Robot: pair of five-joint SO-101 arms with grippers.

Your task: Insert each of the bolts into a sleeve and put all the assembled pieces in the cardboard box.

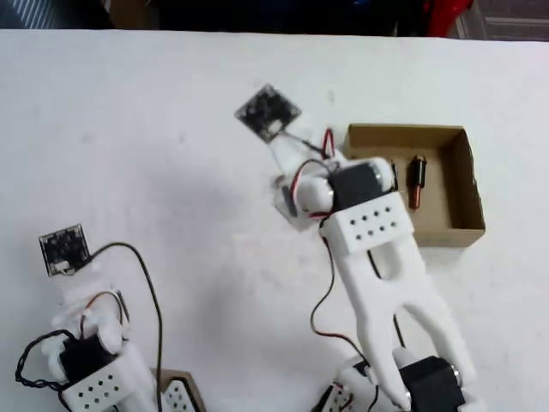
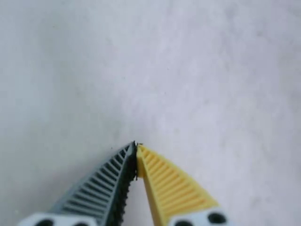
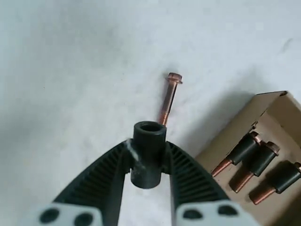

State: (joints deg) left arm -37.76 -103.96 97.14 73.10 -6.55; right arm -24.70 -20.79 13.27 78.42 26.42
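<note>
We see a white table [image 1: 129, 154], evenly lit; beyond its far edge lies darkness, with a red object [image 1: 446, 15] at the right.

Bright, even light washes the white table [image 1: 171, 172] almost featureless. A soft grey shadow lies on it beside the open brown cardboard box [image 3: 270, 109]. The room beyond the table is dark.

Coppery metal bolt [image 3: 169, 98] (matt black sleeve [image 3: 148, 153])
</note>
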